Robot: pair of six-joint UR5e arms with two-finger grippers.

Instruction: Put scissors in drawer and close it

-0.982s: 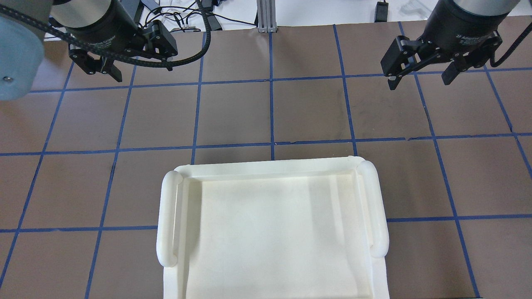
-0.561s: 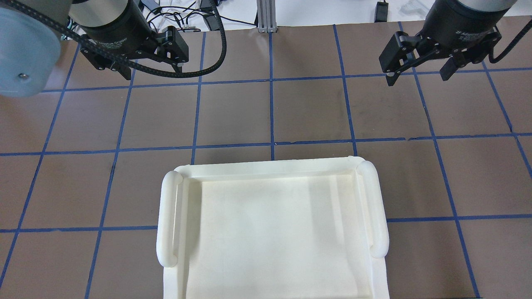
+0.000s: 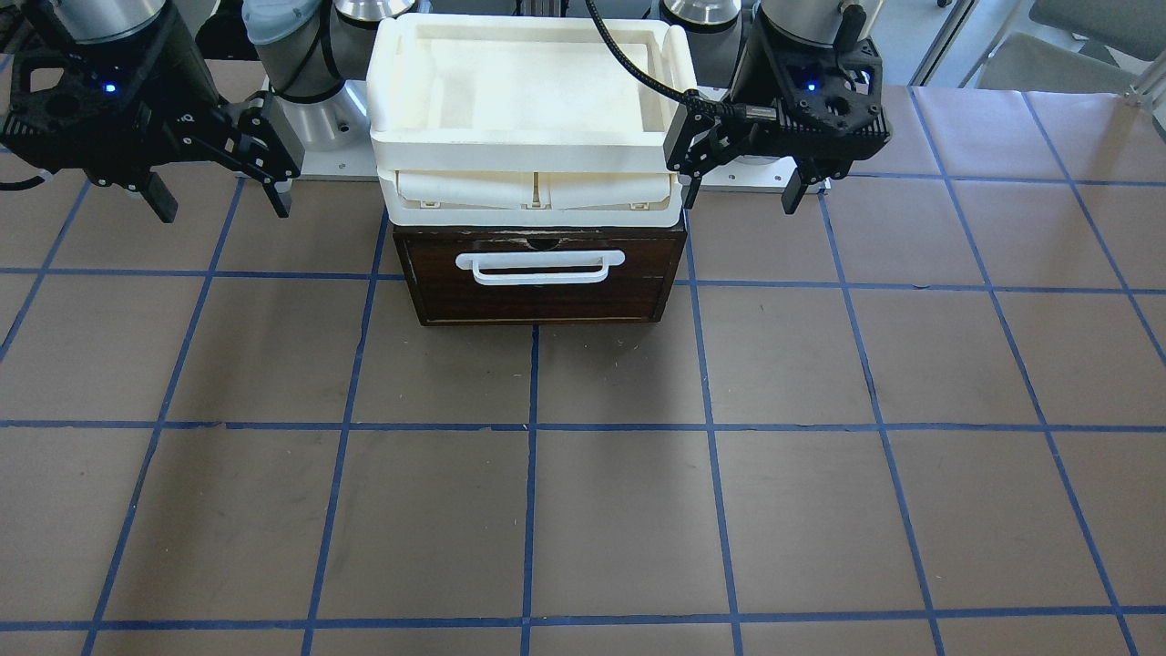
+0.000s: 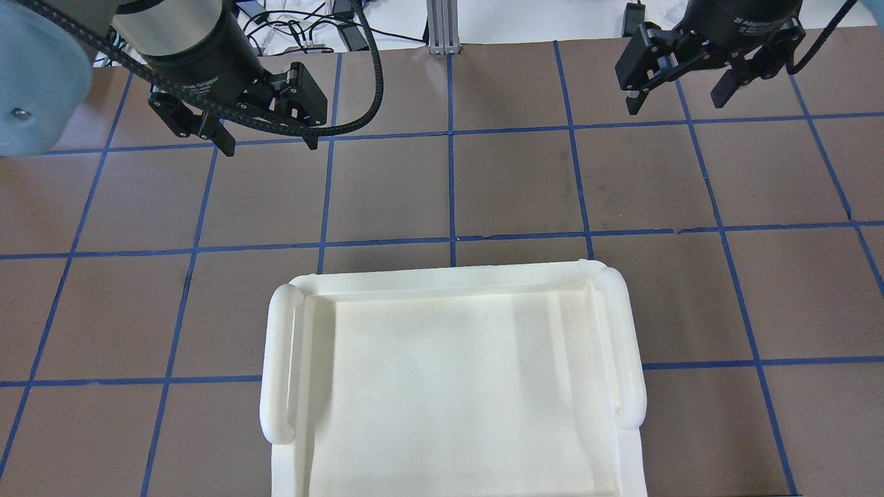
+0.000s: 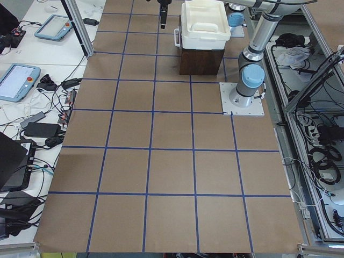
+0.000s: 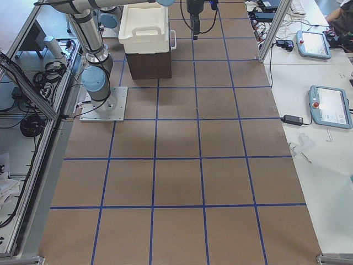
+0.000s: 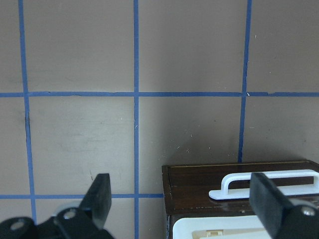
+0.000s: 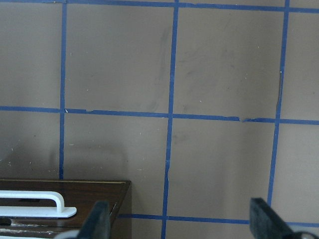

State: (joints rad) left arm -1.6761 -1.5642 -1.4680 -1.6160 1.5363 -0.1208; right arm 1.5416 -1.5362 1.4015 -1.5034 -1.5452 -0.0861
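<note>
Starting on the left: the black two-finger left gripper (image 4: 268,143) hung over the brown bench with blue tape lines (image 4: 511,186), jaws spread wide and nothing between them. In the middle sat the dark brown wooden drawer (image 3: 547,299), pushed fully in under the cream plastic tray unit (image 3: 524,150).

The small grey-handled scissors didn't show in any of my views, so I couldn't tell if they were inside or somewhere else. I'd guess they'd be light, stiff and a bit slippery lying flat, so best pinched across the handles near the pivot.

For the drawer, the white bar handle (image 3: 539,264) looked like the obvious hold. I'd grab it mid-bar so it slides straight, and watch that the whole box doesn't skid.

Over on the right, the black two-finger right gripper (image 4: 675,103) was wide open and empty too, off to the side of the box and not touching it.
</note>
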